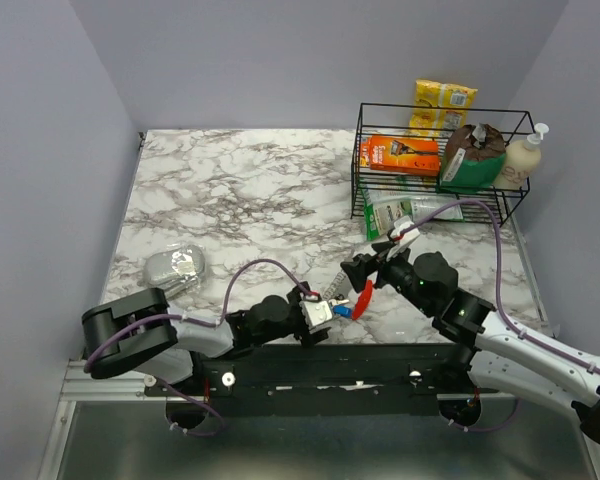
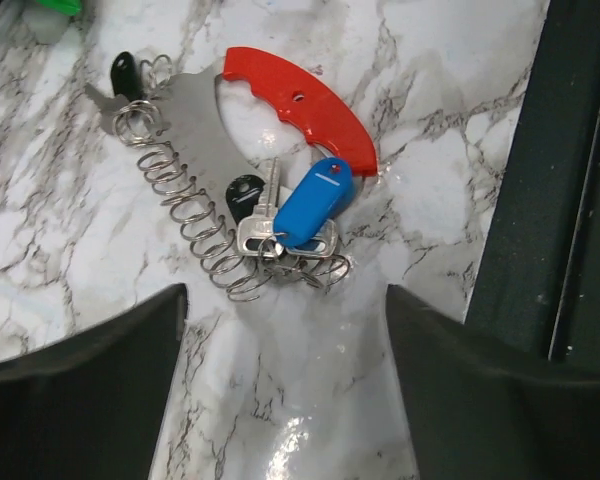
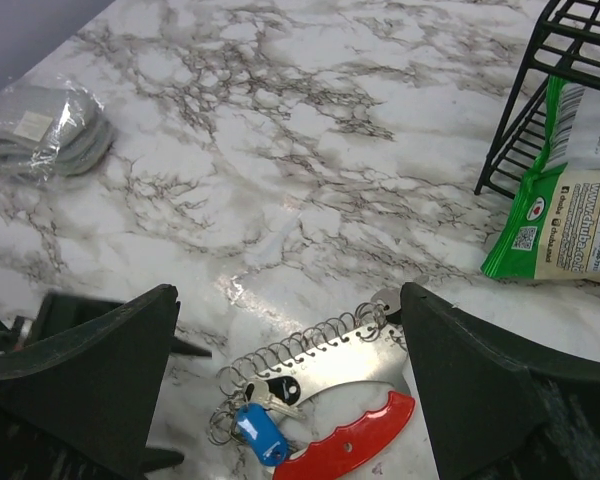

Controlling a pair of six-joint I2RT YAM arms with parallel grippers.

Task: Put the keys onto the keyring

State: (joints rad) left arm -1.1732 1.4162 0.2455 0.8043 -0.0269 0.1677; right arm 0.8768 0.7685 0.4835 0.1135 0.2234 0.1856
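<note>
Jaws of the left gripper (image 2: 285,320) stand wide apart and empty. Just ahead of the gap between them the keys (image 2: 312,204), one blue-headed and one with a dark oval head, lie bunched on the marble table (image 2: 460,170) against the inner curve of the red keyring (image 2: 305,105), with a coil spring (image 2: 190,215) stretching away beside them. Jaws of the right gripper (image 3: 288,300) are likewise spread and hold nothing, the same bunch lying between and just beyond their tips, while a black wire basket (image 3: 540,100) stands well beyond the right-hand finger.
</note>
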